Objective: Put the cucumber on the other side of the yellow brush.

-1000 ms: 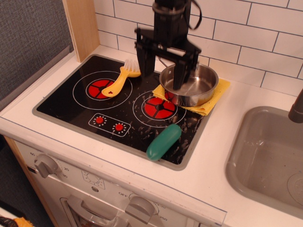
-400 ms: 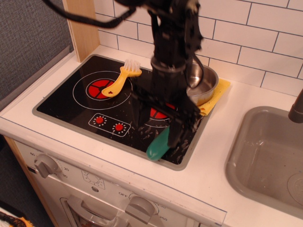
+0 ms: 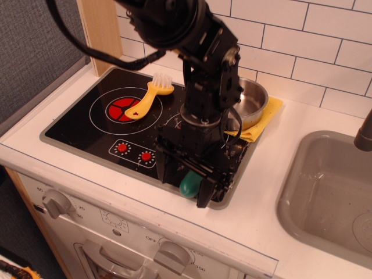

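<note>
The teal-green cucumber (image 3: 189, 185) lies at the front right corner of the black stovetop (image 3: 81, 125); only its lower end shows under the arm. My gripper (image 3: 184, 189) has come down over it, open, with one finger on each side of the cucumber. I cannot tell whether the fingers touch it. The yellow brush (image 3: 147, 96) with white bristles lies on the back left burner, well to the left of and behind the gripper.
A steel pot (image 3: 254, 102) sits on a yellow cloth (image 3: 265, 120) at the back right of the stove, just behind the arm. A grey sink (image 3: 331, 192) is at the right. White tiled wall behind, knobs on the front panel below.
The arm has come from above the pot forward and down to the cucumber, and its fingers now stand on either side of it. The cucumber and the brush have not moved.
</note>
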{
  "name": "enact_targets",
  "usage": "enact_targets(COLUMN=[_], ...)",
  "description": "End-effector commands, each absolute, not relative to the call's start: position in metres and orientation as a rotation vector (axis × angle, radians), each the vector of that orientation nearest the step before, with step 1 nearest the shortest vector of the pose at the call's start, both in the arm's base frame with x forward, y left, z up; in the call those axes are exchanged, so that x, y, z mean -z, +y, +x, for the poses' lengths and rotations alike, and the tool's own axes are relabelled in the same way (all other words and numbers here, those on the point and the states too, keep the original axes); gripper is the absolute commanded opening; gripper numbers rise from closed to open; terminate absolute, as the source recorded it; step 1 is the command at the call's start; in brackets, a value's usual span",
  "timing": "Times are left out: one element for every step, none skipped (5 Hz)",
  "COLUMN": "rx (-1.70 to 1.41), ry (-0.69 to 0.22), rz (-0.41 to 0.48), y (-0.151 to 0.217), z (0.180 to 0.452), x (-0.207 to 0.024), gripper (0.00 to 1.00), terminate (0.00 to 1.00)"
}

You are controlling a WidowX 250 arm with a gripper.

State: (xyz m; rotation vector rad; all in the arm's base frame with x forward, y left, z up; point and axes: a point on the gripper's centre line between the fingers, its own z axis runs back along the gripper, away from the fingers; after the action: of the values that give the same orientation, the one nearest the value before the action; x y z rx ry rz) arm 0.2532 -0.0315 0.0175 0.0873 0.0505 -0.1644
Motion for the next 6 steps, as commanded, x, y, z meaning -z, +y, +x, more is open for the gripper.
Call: enact_targets(rx=[0.193, 0.205, 0.168, 0.051, -0.043, -0.075], ry=[0.022, -0.012, -0.051, -0.086, -0.072, -0.04], rz=[0.11, 0.114, 0.098, 0.095, 0.11, 0.148], y=[-0.039, -0.039, -0.025, 0.023, 0.074, 0.116], z=[0.255, 0.259, 0.267, 0.277, 0.288, 0.322], x=[-0.022, -0.034, -0.055, -0.081, -0.081, -0.074], gripper=[0.0, 0.0, 0.0, 0.0, 0.0, 0.0], terminate=[0.0, 0.0, 0.0, 0.0, 0.0, 0.0])
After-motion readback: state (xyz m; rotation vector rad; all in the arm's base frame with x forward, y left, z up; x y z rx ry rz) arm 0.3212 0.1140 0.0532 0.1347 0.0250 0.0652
